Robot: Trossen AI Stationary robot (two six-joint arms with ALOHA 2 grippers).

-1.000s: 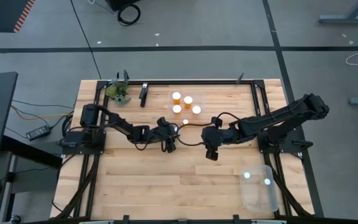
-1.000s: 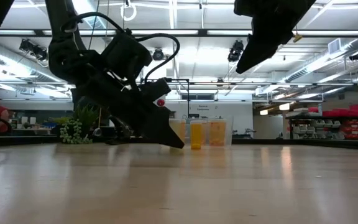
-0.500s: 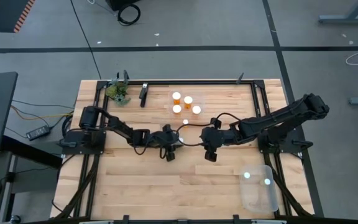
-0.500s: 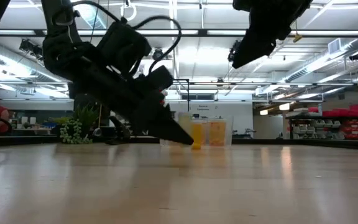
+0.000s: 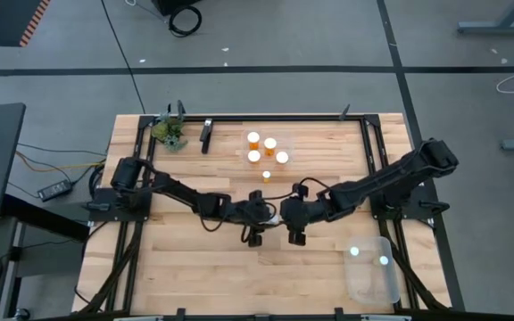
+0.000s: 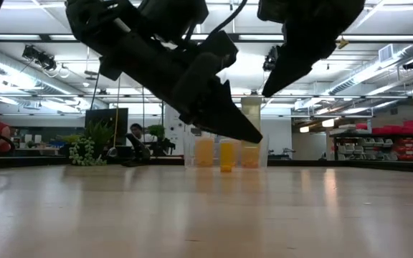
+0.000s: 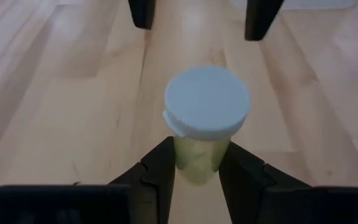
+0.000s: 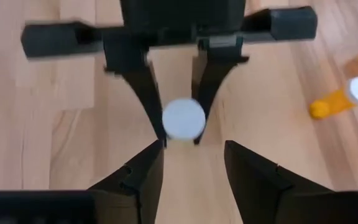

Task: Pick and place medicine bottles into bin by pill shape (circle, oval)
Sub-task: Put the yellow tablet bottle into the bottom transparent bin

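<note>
Bright overhead light; wrist views motion-blurred

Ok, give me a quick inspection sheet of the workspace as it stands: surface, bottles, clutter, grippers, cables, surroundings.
Surface: pale wooden plank table inside a dark frame.
Job's things: four orange translucent pill bottles with white caps clustered at the far side; a smaller one apart from them; one white-capped bottle in the left gripper; clear plastic bin at the near right holding two white caps.
Clutter: green leafy clump and a dark bar-shaped object at the far left.
Grippers: left gripper shut on the white-capped bottle at table centre; right gripper open, facing it closely.
Cables: black cables along both arms; more on the floor left of the table.
Surroundings: grey floor; a person at the low view's left edge.
</note>
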